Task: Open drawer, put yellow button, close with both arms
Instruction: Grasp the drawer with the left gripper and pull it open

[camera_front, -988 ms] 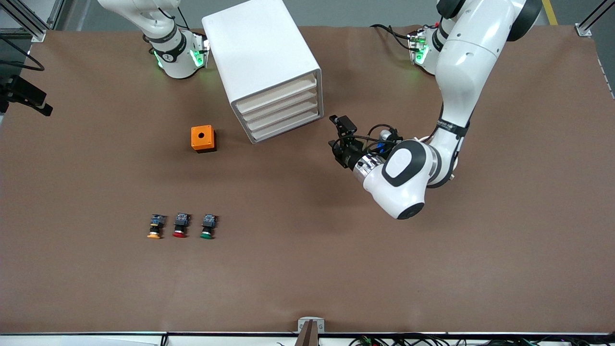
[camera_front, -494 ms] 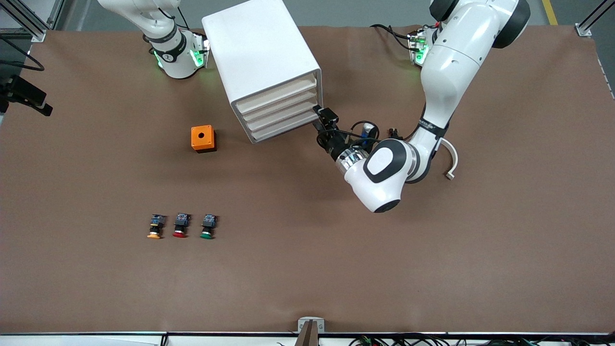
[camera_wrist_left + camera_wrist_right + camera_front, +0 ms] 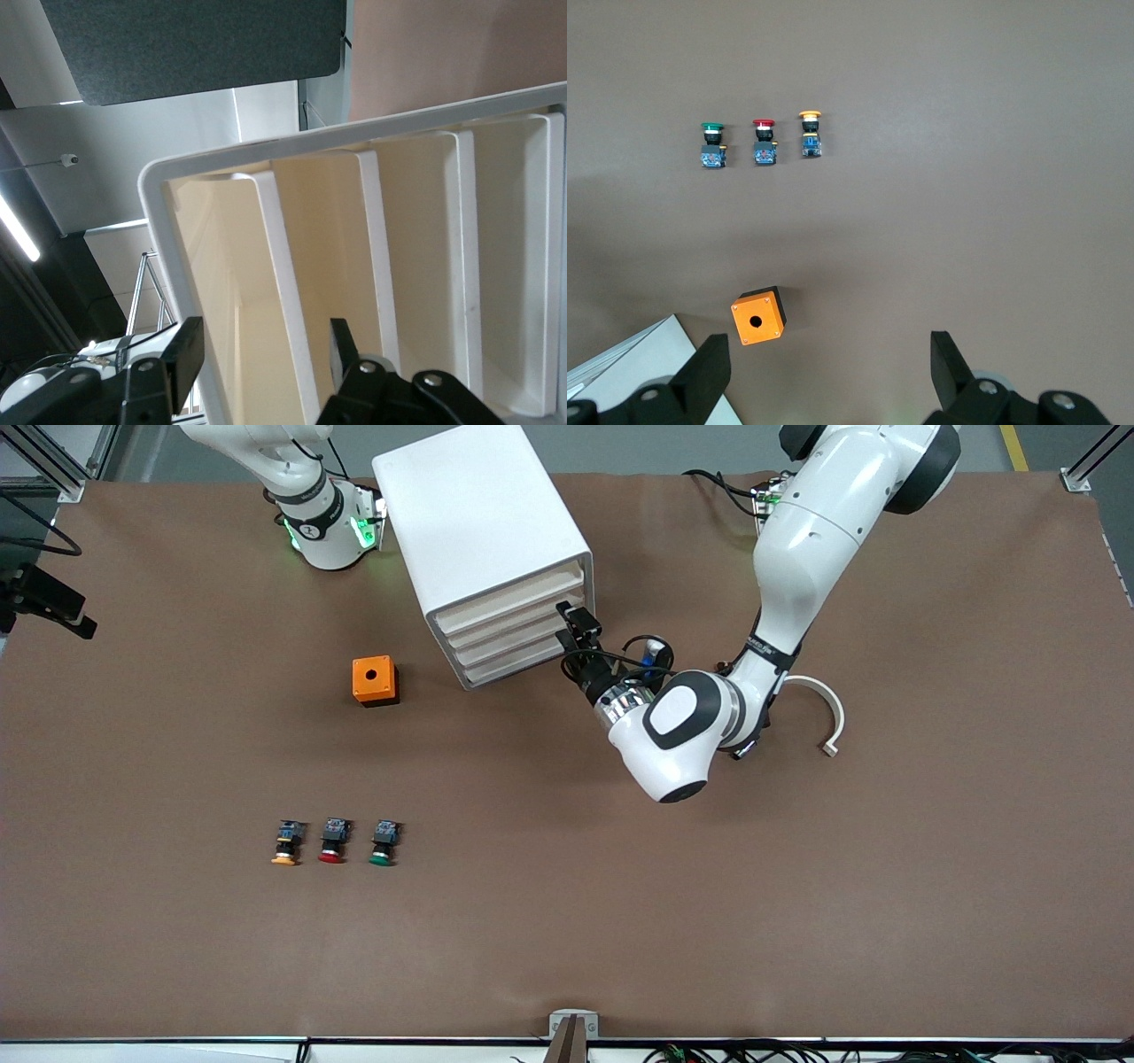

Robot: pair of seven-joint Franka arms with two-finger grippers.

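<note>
The white cabinet (image 3: pixel 483 531) stands near the robots' bases with all four drawers shut. The top drawer (image 3: pixel 509 593) shows in the left wrist view (image 3: pixel 221 266) right in front of the camera. My left gripper (image 3: pixel 570 627) is open at the drawer fronts, at the cabinet corner toward the left arm's end; its fingers (image 3: pixel 186 359) straddle the top drawer's front edge. The yellow button (image 3: pixel 283 843) lies on the table, also in the right wrist view (image 3: pixel 809 133). My right gripper (image 3: pixel 828 372) is open and empty, high over the table, at the left edge of the front view.
A red button (image 3: pixel 331 841) and a green button (image 3: pixel 383 843) lie in a row beside the yellow one. An orange cube with a hole (image 3: pixel 375 680) sits beside the cabinet. A white curved piece (image 3: pixel 823 689) lies by the left arm.
My left arm has swung toward the cabinet, bringing its open gripper from over the bare table up to the drawer fronts. The right arm and the buttons have not moved.
</note>
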